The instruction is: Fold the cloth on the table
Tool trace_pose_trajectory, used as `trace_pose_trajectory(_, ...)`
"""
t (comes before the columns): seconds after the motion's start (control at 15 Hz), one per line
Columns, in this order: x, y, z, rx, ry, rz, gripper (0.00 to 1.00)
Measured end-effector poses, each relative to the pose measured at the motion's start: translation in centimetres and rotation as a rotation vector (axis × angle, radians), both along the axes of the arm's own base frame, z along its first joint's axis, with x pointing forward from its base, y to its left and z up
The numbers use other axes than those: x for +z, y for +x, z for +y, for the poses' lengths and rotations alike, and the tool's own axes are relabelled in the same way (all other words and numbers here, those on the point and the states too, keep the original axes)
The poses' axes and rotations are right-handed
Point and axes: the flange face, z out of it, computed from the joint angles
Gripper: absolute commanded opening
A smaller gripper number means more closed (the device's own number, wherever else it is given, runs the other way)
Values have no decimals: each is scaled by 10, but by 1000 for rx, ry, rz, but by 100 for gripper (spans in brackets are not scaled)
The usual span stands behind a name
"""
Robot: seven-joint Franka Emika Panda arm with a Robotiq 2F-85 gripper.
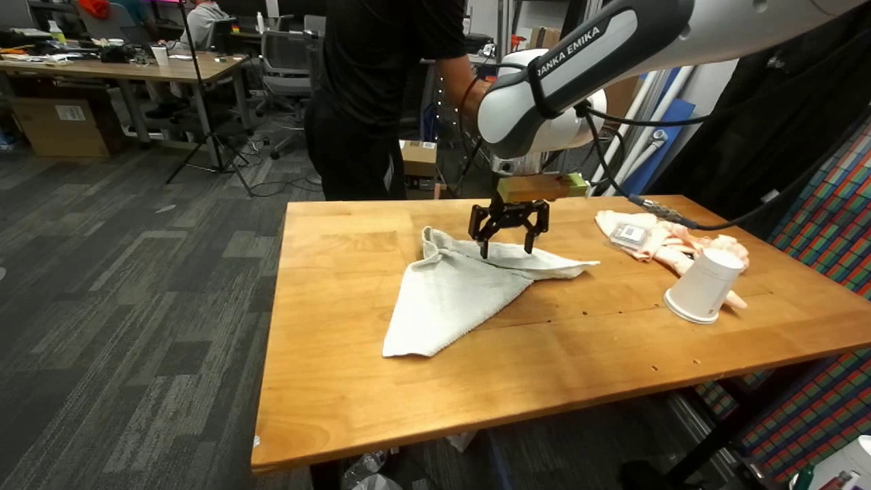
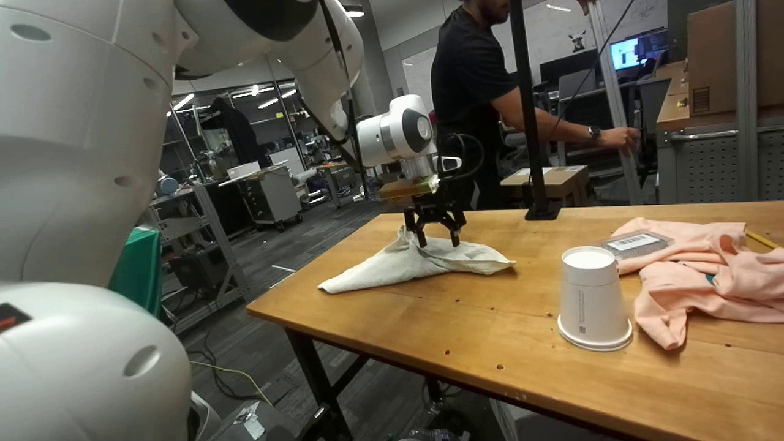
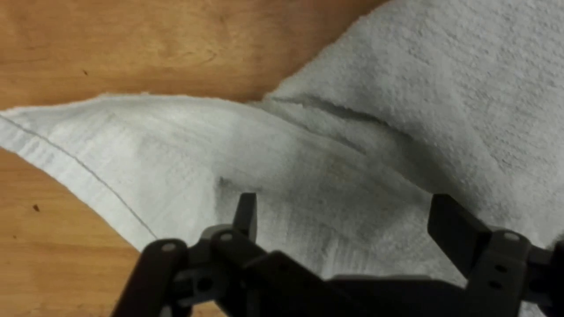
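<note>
The cloth [image 1: 456,296] lies partly folded on the table [image 1: 326,408], left of the inverted cup [image 1: 705,282] in both exterior views. Long axis: from the blunt end, pointing away from the cup, to the tapered corner, pointing to the cup's side. My gripper [image 1: 506,250] is positioned over the cloth, jaws wide apart and empty; fingertip contact is indeterminate. The wrist view crops the cloth; my fingers [image 3: 458,235] obscure part. A pink garment [image 2: 732,285], cut off in an exterior view, lies near the cup.
</note>
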Motion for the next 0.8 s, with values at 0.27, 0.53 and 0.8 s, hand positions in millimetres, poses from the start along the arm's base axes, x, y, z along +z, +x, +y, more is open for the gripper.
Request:
trace_pose_trajectory(0.27,-8,-32,-27,-51,-16,2,100)
trace_pose_trajectory(0.53,-6,-49,-42,-150,52,-12,100)
trace_pose_trajectory(0.8,11,-52,-43,-277,127,-86,100)
